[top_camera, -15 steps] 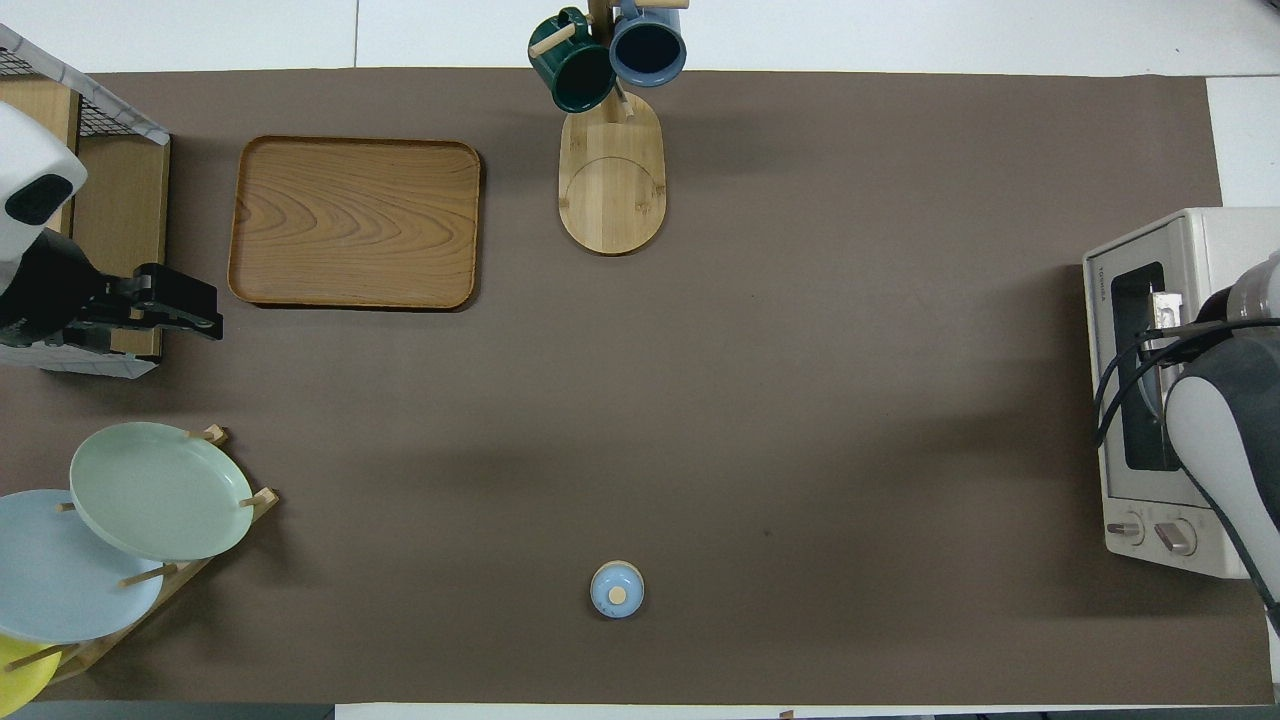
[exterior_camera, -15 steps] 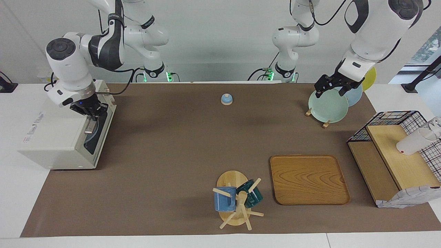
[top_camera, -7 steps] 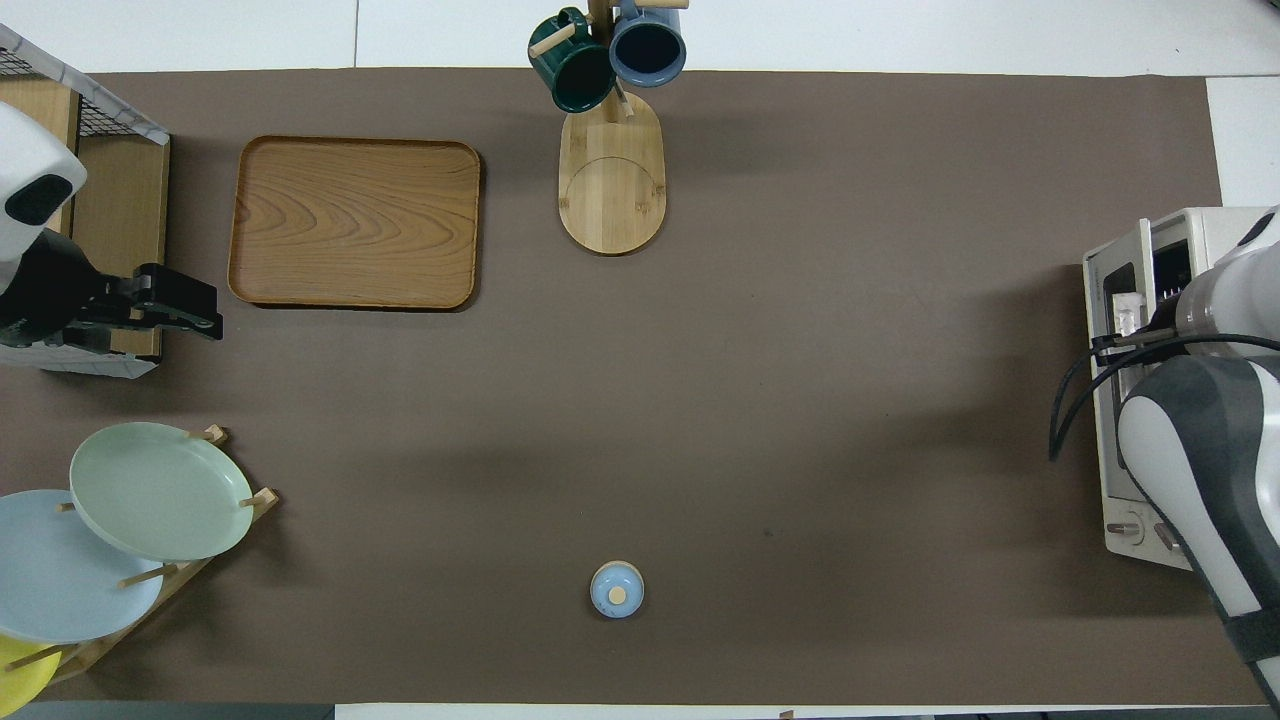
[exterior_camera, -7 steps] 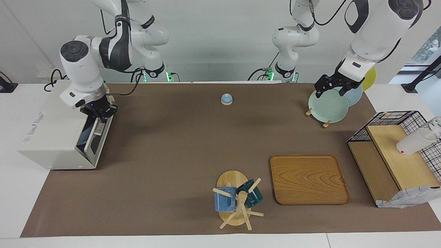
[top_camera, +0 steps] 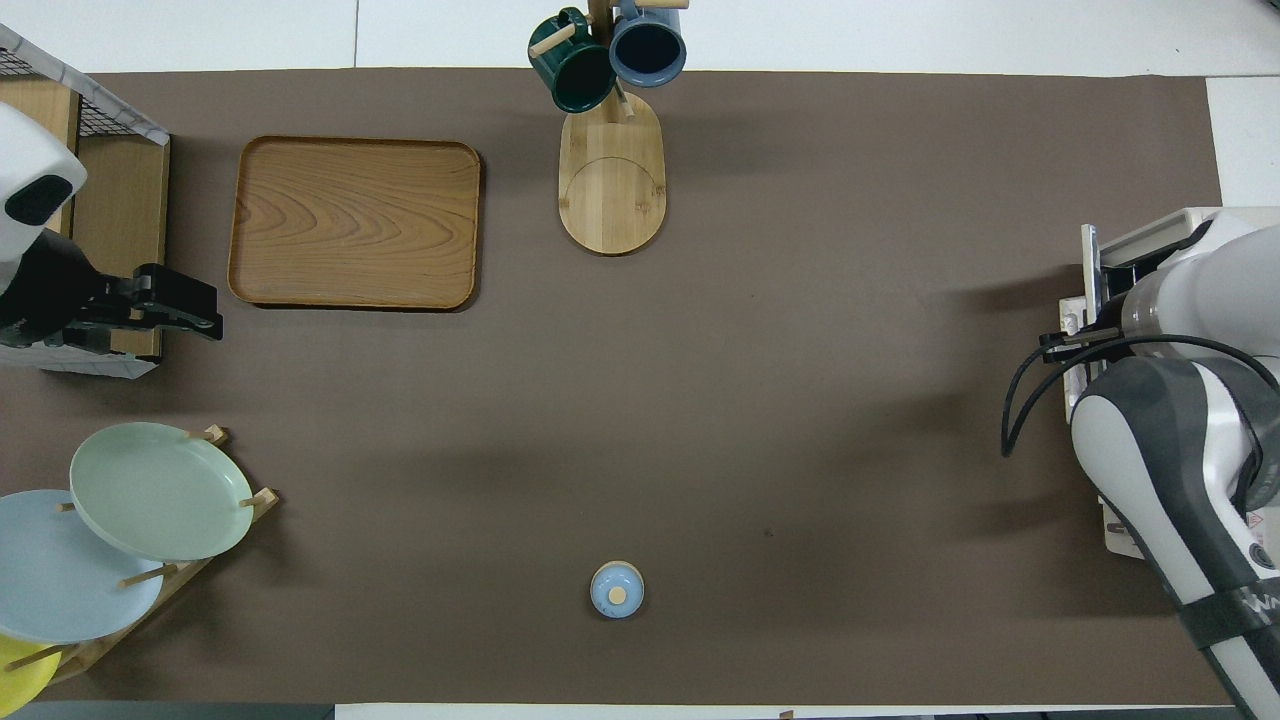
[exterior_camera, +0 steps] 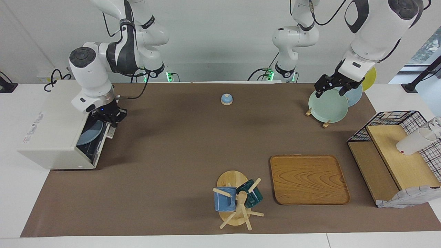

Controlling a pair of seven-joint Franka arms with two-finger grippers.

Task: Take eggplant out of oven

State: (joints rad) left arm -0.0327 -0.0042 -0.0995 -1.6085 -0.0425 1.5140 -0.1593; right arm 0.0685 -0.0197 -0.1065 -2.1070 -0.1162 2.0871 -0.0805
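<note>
The cream-white oven (exterior_camera: pixel 51 131) stands at the right arm's end of the table; in the overhead view the right arm covers most of the oven (top_camera: pixel 1150 232). Its door (exterior_camera: pixel 100 144) hangs partly open, tilted away from the box. My right gripper (exterior_camera: pixel 112 119) is at the door's upper edge, shut on the handle. A bluish plate (exterior_camera: pixel 90 132) shows inside the opening. The eggplant is hidden. My left gripper (exterior_camera: pixel 329 86) waits open above the plates at the left arm's end, and its dark fingers (top_camera: pixel 175 288) show in the overhead view.
A rack of plates (exterior_camera: pixel 327 105) stands near the left arm's base. A black wire basket shelf (exterior_camera: pixel 396 137) holds a white cup. A wooden tray (exterior_camera: pixel 308 179) and a mug tree (exterior_camera: pixel 237 201) sit farther from the robots. A small blue knobbed lid (exterior_camera: pixel 226 99) lies mid-table.
My right gripper has moved away from the oven toward the table's middle, drawing the door from nearly closed to partly open. The left arm has not moved.
</note>
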